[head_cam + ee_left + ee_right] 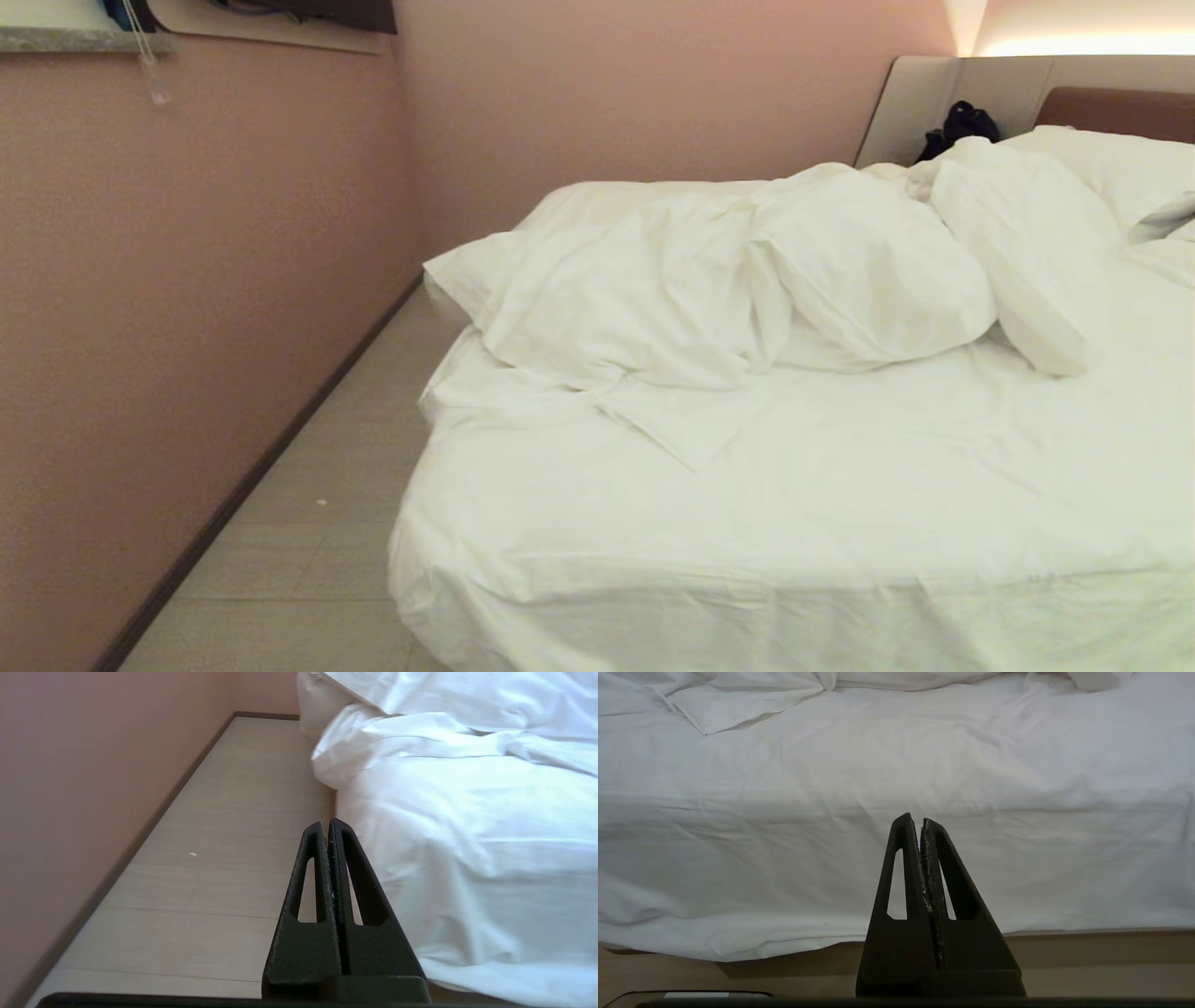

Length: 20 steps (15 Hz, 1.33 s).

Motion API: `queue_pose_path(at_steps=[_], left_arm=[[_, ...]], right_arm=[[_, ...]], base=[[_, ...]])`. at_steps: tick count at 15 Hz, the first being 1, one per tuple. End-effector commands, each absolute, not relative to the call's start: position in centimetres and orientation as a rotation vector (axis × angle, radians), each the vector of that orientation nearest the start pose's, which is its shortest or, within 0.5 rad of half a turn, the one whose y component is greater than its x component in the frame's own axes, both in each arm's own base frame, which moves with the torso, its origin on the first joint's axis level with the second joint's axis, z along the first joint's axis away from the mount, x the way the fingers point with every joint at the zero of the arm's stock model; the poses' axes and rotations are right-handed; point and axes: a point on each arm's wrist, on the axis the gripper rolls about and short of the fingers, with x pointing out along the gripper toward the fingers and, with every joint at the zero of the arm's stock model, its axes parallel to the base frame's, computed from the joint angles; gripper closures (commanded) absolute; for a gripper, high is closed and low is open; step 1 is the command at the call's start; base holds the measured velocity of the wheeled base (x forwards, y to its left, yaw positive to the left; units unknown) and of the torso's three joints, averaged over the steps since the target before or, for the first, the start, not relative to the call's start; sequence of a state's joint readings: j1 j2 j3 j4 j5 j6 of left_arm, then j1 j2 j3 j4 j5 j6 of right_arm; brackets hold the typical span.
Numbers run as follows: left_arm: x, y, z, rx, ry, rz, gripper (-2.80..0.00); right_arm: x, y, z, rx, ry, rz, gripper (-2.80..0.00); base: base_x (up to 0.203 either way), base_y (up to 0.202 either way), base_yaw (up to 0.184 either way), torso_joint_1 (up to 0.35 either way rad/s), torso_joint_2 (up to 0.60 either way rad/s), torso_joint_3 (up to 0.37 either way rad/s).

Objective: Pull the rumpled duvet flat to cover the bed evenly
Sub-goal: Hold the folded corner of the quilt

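Filling most of the head view, the bed (794, 523) stands with its left side along a narrow strip of pale plank floor (308, 523) that runs beside a pink wall (187, 280). A white sheet covers the mattress and hangs over the near edge and the near left corner, lightly creased. The duvet (653, 299) lies rumpled in a heap across the far half of the bed, bunched up toward the headboard (980, 84), with one flat corner folded down onto the bare sheet near the middle; the near half of the mattress is uncovered. Plump white pillows (1027, 233) lean against the heap on the right side, near the beige and brown headboard, and a small dark object (962, 126), too unclear to identify, sits at the head end behind them. Neither arm shows in the head view. In its own wrist view the left gripper (328, 823) is low beside the near left corner of the bed, over the floor, its two black fingers pressed together and holding nothing. In the right wrist view the right gripper (916, 820) faces the hanging sheet at the near edge of the bed, fingers likewise closed tight and empty, clear of the fabric.
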State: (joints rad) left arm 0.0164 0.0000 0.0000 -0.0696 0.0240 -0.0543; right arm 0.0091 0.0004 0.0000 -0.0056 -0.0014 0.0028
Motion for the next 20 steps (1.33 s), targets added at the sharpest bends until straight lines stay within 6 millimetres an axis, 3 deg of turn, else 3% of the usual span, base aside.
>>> queue_pose_path(at_steps=[1, 17, 20], left_arm=[[-2.31, 0.02, 8.27, -0.055, -0.072, 0.039, 0.0], [-2.31, 0.02, 8.27, -0.054, -0.072, 0.039, 0.0], [-2.31, 0.01, 8.27, -0.055, -0.072, 0.038, 0.0]], right_arm=[[-2.28, -0.03, 7.61, 0.003, -0.006, 0.009, 0.0], [-2.28, -0.03, 7.61, 0.003, -0.006, 0.009, 0.0], [-2.28, -0.03, 7.61, 0.003, -0.006, 0.009, 0.0]], base=[[0.0, -0.193, -0.001, 0.001, 0.0, 0.006], [0.0, -0.194, 0.0, 0.002, 0.0, 0.002], [0.0, -0.078, -0.002, 0.002, 0.0, 0.0]])
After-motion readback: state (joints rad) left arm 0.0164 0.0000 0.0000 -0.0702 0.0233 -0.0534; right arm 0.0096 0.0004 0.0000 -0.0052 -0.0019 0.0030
